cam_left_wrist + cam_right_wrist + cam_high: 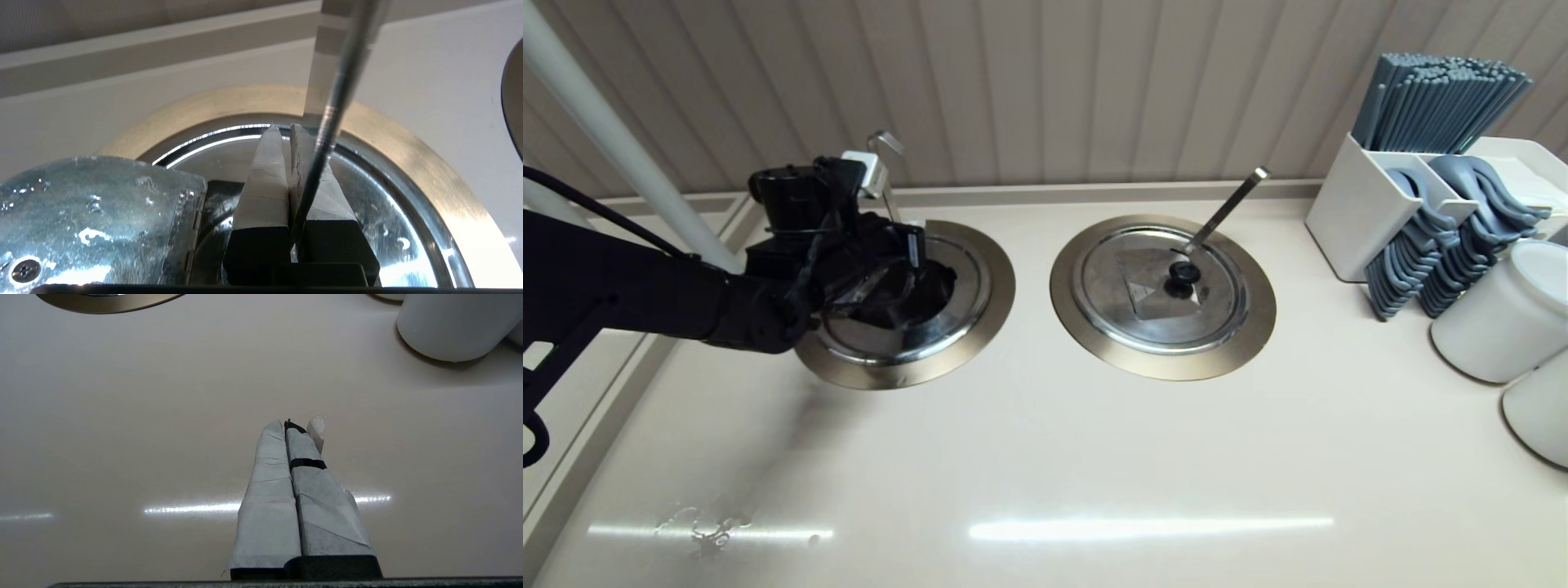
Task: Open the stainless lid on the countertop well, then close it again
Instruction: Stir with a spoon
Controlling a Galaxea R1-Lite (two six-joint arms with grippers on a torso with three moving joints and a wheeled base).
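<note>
steel lid (931,322) covers the well (980,327); left gripper (286,134) closed, holding a thin metal handle.

Canteen serving counter: 2 lidded wells (1162,359), chopstick holder (1437,102), spoons (1401,269).

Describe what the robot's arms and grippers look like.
The left arm is matte black and boxy, with black cables along it and a small white block by the wrist. The left gripper and right gripper have tapered fingers wrapped in pale tape on black bases; the right carries a black band.
</note>
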